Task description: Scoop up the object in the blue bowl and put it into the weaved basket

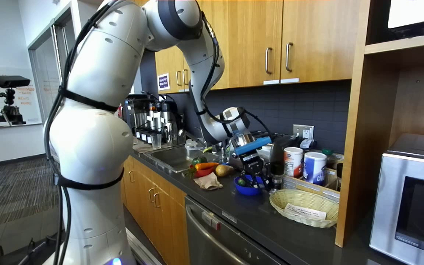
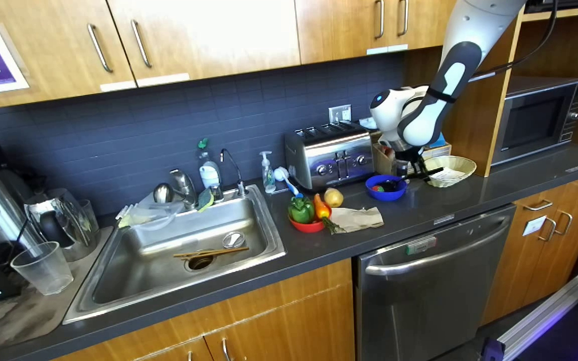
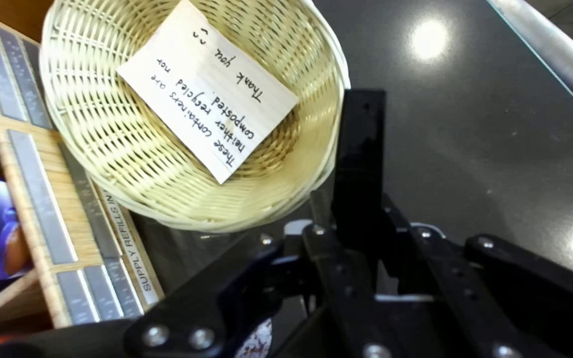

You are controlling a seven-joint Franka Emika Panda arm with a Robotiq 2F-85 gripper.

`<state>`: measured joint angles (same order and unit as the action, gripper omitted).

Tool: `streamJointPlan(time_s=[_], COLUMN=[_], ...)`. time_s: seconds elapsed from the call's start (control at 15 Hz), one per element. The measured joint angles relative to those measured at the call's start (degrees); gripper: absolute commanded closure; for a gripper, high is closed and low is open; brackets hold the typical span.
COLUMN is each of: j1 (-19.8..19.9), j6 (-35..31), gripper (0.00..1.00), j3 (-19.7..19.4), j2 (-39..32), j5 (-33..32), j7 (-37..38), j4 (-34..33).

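A small red and green lump [image 2: 378, 189] sits in the blue bowl [image 2: 388, 196], near eight o'clock inside it in an exterior view. It is too little for me to tell what it is. The end of a black tool [image 3: 362, 159] is in the bowl too, just beside the lump, and I cannot tell if they touch. The jaws of the gripper [image 2: 422, 171] are pinching the tool's handle, a bit outside the bowl, toward two o'clock. The weaved basket [image 2: 442, 161] is farther that way, between two and three o'clock from the bowl. A white note [image 3: 207, 92] with writing lies in it. The bowl and the basket stand on the dark counter [image 2: 452, 204].

A tan thing [image 2: 333, 197] shaped like a potato is near the bowl at nine o'clock, and brown paper [image 2: 355, 219] is between seven and eight. Farther off, at eight, a red dish [image 2: 307, 228] holds a green pepper [image 2: 301, 210] and an orange thing [image 2: 320, 205] like a carrot. A shiny toaster [image 2: 330, 153] stands at ten o'clock.
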<state>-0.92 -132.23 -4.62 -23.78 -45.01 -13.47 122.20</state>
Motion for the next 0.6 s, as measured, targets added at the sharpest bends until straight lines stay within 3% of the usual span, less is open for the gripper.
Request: streamJointPlan(time_s=[0.6], j1=[-1.06], j6=[3.23], gripper=[0.94], j3=[1.44], j2=[0.19], j5=[-1.09], j7=[2.77], j4=[0.0])
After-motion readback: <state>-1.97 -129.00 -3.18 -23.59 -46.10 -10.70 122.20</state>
